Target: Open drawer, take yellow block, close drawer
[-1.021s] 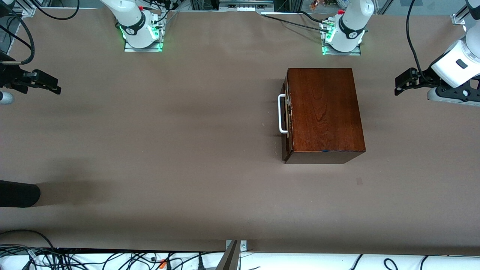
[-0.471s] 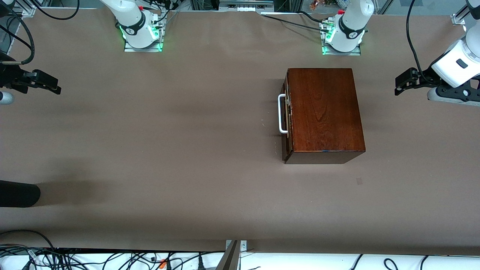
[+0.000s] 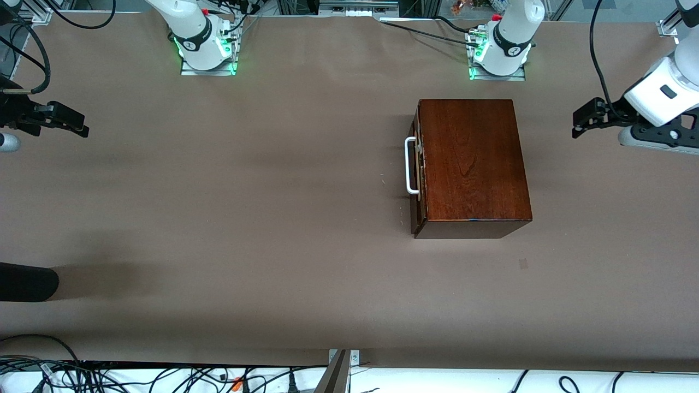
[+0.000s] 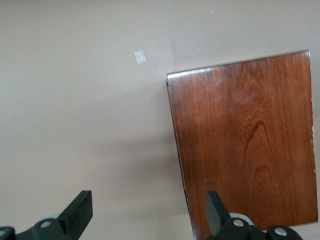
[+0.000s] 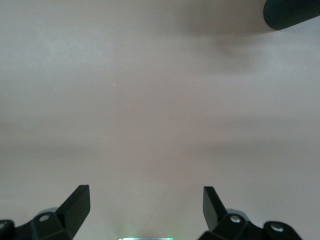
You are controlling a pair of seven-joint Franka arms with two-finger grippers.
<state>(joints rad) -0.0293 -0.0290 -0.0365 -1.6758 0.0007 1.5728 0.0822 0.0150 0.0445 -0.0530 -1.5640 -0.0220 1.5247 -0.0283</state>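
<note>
The dark mahogany box (image 3: 472, 164) stands on the table toward the left arm's end. Its drawer (image 3: 417, 180) is shut, and the white bar handle (image 3: 409, 166) faces the right arm's end. The yellow block is hidden. My left gripper (image 3: 587, 117) hangs open in the air beside the box, at the left arm's end of the table. In the left wrist view the left gripper (image 4: 148, 210) holds nothing, and the box top (image 4: 245, 145) lies under one fingertip (image 4: 216, 207). My right gripper (image 3: 65, 123) waits open and empty at the right arm's end; the right gripper (image 5: 146, 205) is over bare table.
A dark rounded object (image 3: 27, 281) juts over the table edge at the right arm's end, nearer to the front camera; it also shows in the right wrist view (image 5: 292, 12). A small grey patch (image 3: 523, 263) marks the brown table cover (image 3: 246, 218) near the box.
The left gripper has shifted very slightly toward the box. The right arm and the box have not moved.
</note>
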